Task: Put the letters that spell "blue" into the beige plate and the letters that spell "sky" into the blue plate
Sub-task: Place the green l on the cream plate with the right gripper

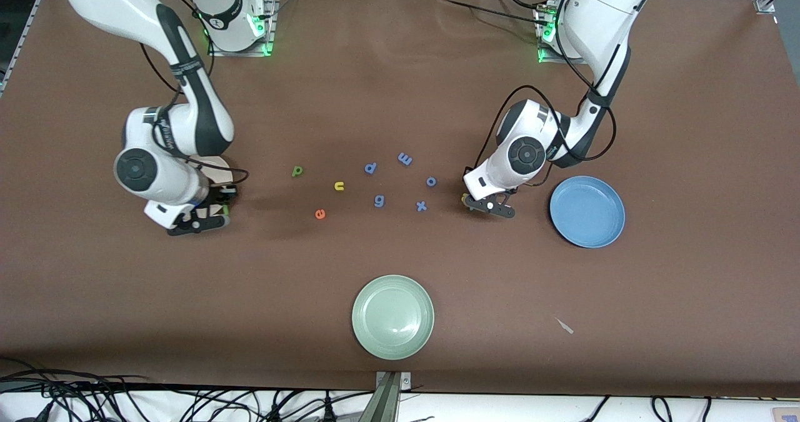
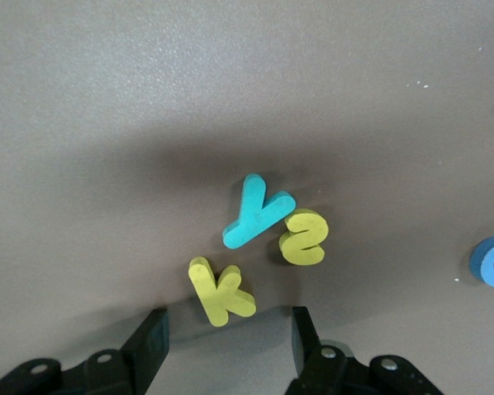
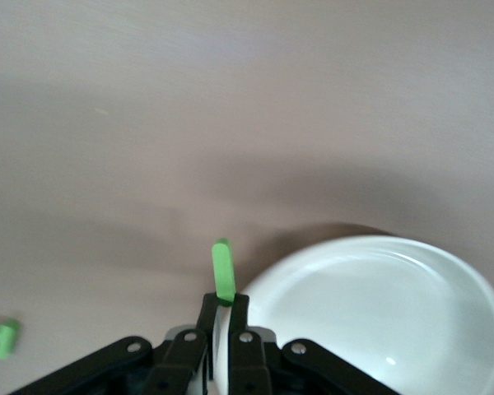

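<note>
Three light, stiff foam letters, yellow k (image 2: 221, 291), teal y (image 2: 257, 212) and yellow s (image 2: 303, 237), lie clustered beside the blue plate (image 1: 587, 211), k just ahead of the half-open, empty left gripper (image 2: 229, 337), best pinched across its stem, while the right gripper (image 3: 223, 311) pinches the green l (image 3: 222, 270) over the beige plate (image 3: 395, 329) rim.

Three plates are being counted: blue plate (image 1: 587, 212), pale green plate (image 1: 392, 317), beige plate (image 3: 445, 271). Twelve letters (image 1: 339, 186) are being tallied: five blue-purple, three yellow, two green, one orange, one teal.

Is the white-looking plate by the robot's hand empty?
Yes, as far as shown. The right wrist view shows the beige plate bare inside; the right gripper holds the green "l" beside its rim.
</note>
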You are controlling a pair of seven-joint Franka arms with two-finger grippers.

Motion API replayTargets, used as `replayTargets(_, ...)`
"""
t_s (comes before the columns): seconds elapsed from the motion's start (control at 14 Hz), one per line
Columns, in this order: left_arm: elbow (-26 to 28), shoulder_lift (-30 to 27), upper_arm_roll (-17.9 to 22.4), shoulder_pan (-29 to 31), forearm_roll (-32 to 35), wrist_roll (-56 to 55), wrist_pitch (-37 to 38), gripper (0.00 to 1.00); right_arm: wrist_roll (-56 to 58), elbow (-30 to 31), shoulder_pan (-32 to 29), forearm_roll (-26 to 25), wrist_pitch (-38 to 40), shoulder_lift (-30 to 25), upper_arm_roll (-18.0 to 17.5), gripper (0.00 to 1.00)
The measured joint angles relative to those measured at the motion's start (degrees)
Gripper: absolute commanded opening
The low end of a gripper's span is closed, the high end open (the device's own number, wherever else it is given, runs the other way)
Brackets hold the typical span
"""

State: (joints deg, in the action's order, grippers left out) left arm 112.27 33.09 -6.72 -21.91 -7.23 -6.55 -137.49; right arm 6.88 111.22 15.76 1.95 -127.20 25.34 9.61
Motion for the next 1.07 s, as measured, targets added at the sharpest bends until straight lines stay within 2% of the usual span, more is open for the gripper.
replayTargets(0.14,-0.09,-0.01,0.05,0.00,0.00,0.00,-0.20,0.09,2.06,1.03,-0.02,0.00,0.13,0.11,1.75,0.00)
replayTargets(0.21,-0.17,-0.01,0.08,0.00,0.00,0.01,-0.59,0.00,2.95,1.45,-0.06,0.00,0.13,0.41,2.34,0.50)
replayTargets(0.29,-0.23,-0.01,0.10,0.00,0.00,0.03,-0.82,0.00,3.30,1.72,-0.19,0.00,0.12,0.81,2.73,0.89)
replayTargets(0.36,-0.27,-0.20,0.07,0.00,0.00,0.04,-0.82,0.00,3.35,1.83,-0.39,0.00,0.11,1.09,2.81,1.00)
replayTargets(0.72,-0.72,-0.58,0.10,0.13,0.00,0.00,-1.57,0.00,0.97,1.29,0.03,0.21,0.98,0.76,2.09,1.00)
replayTargets(0.86,-1.26,-2.24,0.52,1.51,0.00,0.01,-0.83,0.00,-5.31,1.18,0.19,0.28,1.08,0.36,-0.22,1.00)
replayTargets(1.07,-1.38,-8.05,0.98,9.04,0.00,6.87,7.45,0.00,-18.71,1.16,0.63,0.30,1.08,-0.11,-5.22,1.00)
